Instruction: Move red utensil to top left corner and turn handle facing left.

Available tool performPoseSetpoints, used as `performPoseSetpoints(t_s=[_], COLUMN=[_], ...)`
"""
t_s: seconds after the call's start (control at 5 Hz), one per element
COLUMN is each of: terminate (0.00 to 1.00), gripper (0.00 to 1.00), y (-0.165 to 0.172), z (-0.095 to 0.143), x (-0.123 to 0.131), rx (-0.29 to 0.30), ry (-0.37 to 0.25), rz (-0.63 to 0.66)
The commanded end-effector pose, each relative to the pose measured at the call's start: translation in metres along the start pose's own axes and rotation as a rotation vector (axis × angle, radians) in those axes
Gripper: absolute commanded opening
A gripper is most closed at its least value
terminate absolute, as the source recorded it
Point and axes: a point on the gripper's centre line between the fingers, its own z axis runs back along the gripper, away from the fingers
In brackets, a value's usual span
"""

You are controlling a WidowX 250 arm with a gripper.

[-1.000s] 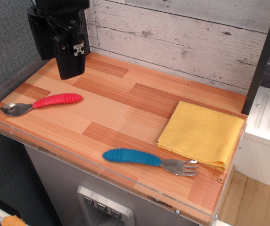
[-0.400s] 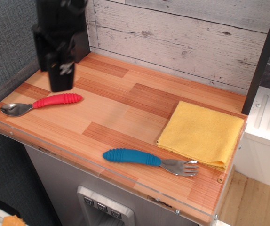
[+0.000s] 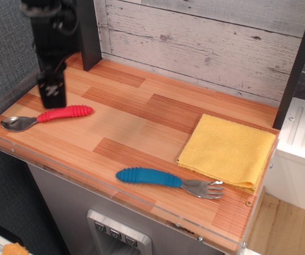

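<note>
**A:** Grey whitewashed boards [image 3: 205, 40] back a striped wood-plank tabletop [image 3: 158, 114]. Where does the red utensil [image 3: 45, 117] lie?

**B:** Flat at the near-left end, close to the front edge. Its metal bowl [image 3: 15, 124] points left, and the ribbed red handle [image 3: 65, 113] points right and slightly toward the back. So the handle faces the wrong way, and the spoon is not yet in the top left corner [image 3: 91, 71].

**A:** And the gripper [image 3: 52, 91]?

**B:** It hangs just behind and above the handle's bowl-side end, blurred and dark. I cannot tell whether its jaws are wide or narrow. It holds nothing.

**A:** How should the pick be done well?

**B:** In my judgement, come straight down over the thick middle of the handle, with the jaws set across it, not along it. The rubbery ribs should grip well; the shiny bowl probably would slip. A central grasp should also stop the spoon from tipping when lifted.

**A:** Then?

**B:** Lift clear, carry it back toward the corner, and turn the wrist about half a turn so the handle ends up on the left. Set it down gently before releasing.

**A:** Anything in the way?

**B:** No. The blue-handled fork [image 3: 168, 180] and the yellow cloth [image 3: 227, 151] lie well apart, toward the right.
</note>
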Motion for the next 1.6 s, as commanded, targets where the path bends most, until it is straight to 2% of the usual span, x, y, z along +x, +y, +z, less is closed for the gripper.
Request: performPoseSetpoints(t_s=[0.0, 0.2, 0.6, 0.8, 1.2, 1.4], terminate=[0.00, 0.00, 0.00, 0.00, 0.00, 0.00], gripper=[1.00, 1.00, 1.00, 1.00, 1.00, 0.00], y=[0.033, 0.044, 0.058, 0.060, 0.060, 0.059], z=[-0.021, -0.030, -0.052, -0.066, -0.072, -0.075], x=[-0.005, -0.006, -0.004, -0.005, -0.006, -0.007], rx=[0.105, 0.112, 0.086, 0.085, 0.092, 0.084], ry=[-0.045, -0.036, -0.014, 0.018, 0.021, 0.015], rz=[-0.096, -0.094, -0.089, -0.067, -0.045, -0.028])
